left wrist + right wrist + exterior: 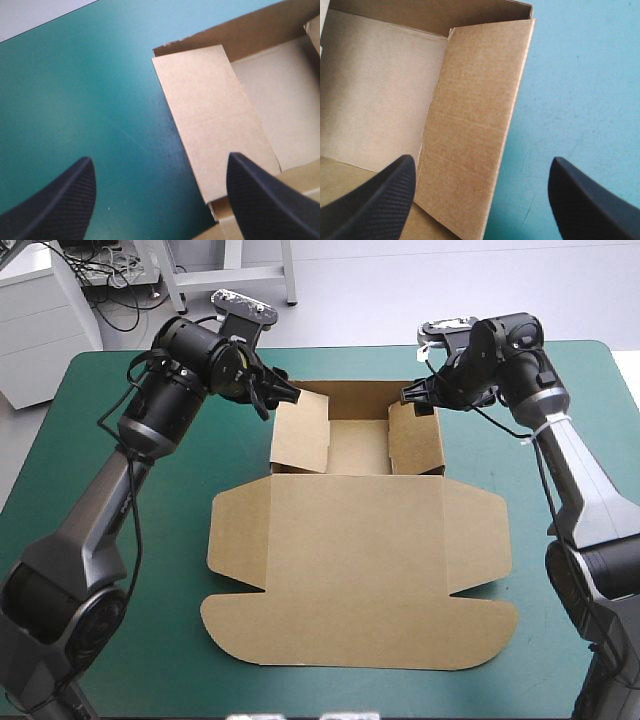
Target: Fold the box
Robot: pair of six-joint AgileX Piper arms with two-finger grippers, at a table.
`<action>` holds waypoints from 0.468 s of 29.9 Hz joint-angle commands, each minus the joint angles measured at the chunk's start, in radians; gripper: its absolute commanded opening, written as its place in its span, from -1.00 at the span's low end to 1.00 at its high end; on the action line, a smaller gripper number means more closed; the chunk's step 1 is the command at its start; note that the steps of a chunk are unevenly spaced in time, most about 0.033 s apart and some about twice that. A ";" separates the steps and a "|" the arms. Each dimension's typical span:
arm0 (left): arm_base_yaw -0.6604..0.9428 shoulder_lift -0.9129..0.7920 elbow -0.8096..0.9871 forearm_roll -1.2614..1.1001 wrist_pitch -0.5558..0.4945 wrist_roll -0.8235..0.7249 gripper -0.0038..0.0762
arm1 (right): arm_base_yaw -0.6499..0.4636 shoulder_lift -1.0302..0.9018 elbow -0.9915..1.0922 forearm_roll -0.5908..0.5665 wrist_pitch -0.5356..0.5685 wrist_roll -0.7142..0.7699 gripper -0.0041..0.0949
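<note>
The brown box (360,540) lies mid-table. Its far part forms a shallow tray and its wide lid panel lies flat toward the near edge. The tray's back wall (355,395) stands up, and the left side flap (302,430) and right side flap (415,440) lean inward. My left gripper (285,392) hovers open over the far left corner. In its wrist view the left gripper (160,158) straddles the outer edge of the left flap (210,120), holding nothing. My right gripper (418,398) is open above the far right corner. In its wrist view the right gripper (482,159) spans the right flap (475,130).
The teal-green cover (120,540) shows bare on both sides of the box and along the near edge. The lid's rounded tabs reach close to the table's front edge.
</note>
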 commanded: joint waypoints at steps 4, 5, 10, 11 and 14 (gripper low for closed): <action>-0.050 -0.252 0.192 0.057 0.003 0.000 0.40 | -0.007 -0.068 -0.028 -0.007 0.001 -0.015 0.52; -0.053 -0.289 0.234 0.057 -0.008 0.000 0.40 | -0.007 -0.066 -0.028 -0.007 0.001 -0.010 0.52; -0.053 -0.470 0.445 0.057 -0.039 0.000 0.40 | -0.007 -0.040 -0.028 -0.009 0.001 -0.006 0.52; -0.053 -0.499 0.476 0.057 -0.043 0.000 0.40 | -0.007 -0.037 -0.028 -0.010 0.001 -0.003 0.52; -0.053 -0.597 0.574 0.053 -0.044 0.000 0.40 | -0.007 -0.025 -0.028 -0.015 0.001 0.010 0.52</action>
